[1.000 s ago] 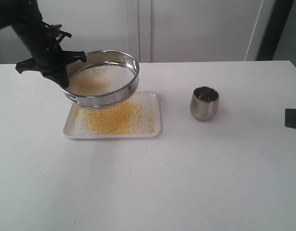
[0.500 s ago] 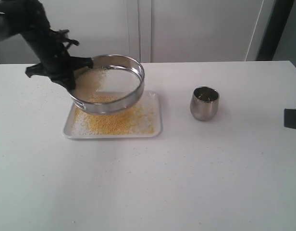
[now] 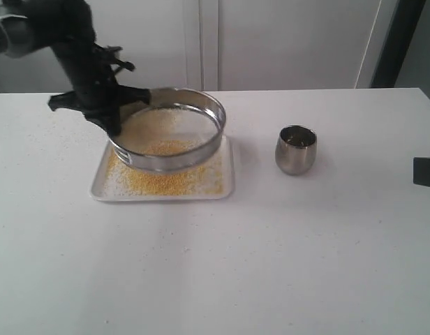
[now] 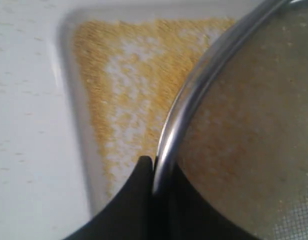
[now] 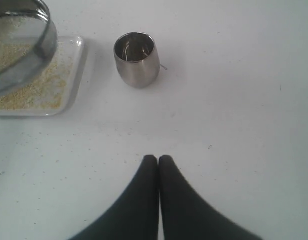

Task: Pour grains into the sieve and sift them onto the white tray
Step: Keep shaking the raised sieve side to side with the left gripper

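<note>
The left gripper (image 3: pixel 116 125) pinches the rim of the sieve (image 3: pixel 174 162), with one finger inside and one outside. The sieve hangs tipped over the back part of the white tray (image 3: pixel 96 187). The tray lies toward the back left corner of the table (image 3: pixel 271 251). Yellow grains (image 3: pixel 166 181) cover the tray, and pale ones sit in the sieve. The right gripper (image 5: pixel 158 160) has its fingers pressed together with nothing between them. A steel cup (image 3: pixel 296 150) stands between the tray and the right edge.

Clamping the wide round steel sieve (image 3: pixel 173 159) in the black left gripper (image 3: pixel 116 118), holding it tilted over the shallow white rectangular tray (image 3: pixel 96 190) of fine yellow grains (image 3: pixel 166 180).
</note>
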Controlling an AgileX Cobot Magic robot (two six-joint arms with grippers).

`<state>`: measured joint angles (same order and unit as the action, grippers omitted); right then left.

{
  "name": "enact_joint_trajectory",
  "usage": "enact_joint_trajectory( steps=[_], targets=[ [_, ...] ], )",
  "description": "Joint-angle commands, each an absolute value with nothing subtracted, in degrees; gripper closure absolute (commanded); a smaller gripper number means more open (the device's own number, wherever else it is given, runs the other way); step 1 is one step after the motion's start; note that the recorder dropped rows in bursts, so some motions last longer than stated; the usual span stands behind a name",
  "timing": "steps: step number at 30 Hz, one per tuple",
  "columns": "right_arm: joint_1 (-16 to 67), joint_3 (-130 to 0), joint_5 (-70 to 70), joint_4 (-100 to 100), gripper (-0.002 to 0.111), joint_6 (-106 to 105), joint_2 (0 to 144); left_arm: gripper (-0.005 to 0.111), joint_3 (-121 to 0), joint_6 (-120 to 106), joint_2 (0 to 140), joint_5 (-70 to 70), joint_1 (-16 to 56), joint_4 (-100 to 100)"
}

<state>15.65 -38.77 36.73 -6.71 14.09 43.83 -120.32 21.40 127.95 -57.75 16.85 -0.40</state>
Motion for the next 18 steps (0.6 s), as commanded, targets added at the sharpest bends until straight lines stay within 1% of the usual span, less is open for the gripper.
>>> enact_joint_trajectory(
  steps=[1,3,4,6,8,10,14,18],
  targets=[
    [15.3,-38.5,36.2,-7.3,0.108,13.7,43.5,0.107,-119.4,20.9,127.1,-55.9,16.1,-5.6],
    [15.3,-38.5,36.1,-7.3,0.108,13.7,43.5,0.107,-119.2,20.3,128.8,-56.3,19.9,-2.5],
    [15.3,-38.5,36.2,-7.3,0.108,13.7,43.5,0.107,-119.5,20.3,128.0,-57.4,20.3,3.1],
    [15.3,-38.5,36.2,-7.3,0.108,13.7,43.5,0.107,-120.1,22.5,125.9,-58.7,18.9,8.8],
    [15.3,-38.5,36.2,-7.3,0.108,13.7,43.5,0.107,-120.1,25.2,124.0,-58.5,16.9,8.8],
    [15.3,-38.5,36.2,-7.3,0.108,13.7,43.5,0.107,-119.9,25.0,123.9,-57.7,16.1,4.5],
    [15.3,-38.5,36.1,-7.3,0.108,13.7,43.5,0.107,-119.0,23.5,126.7,-55.8,18.7,0.0],
    [15.3,-38.5,36.0,-7.3,0.108,13.7,43.5,0.107,-119.4,21.4,126.6,-57.6,20.0,5.9]
  ],
)
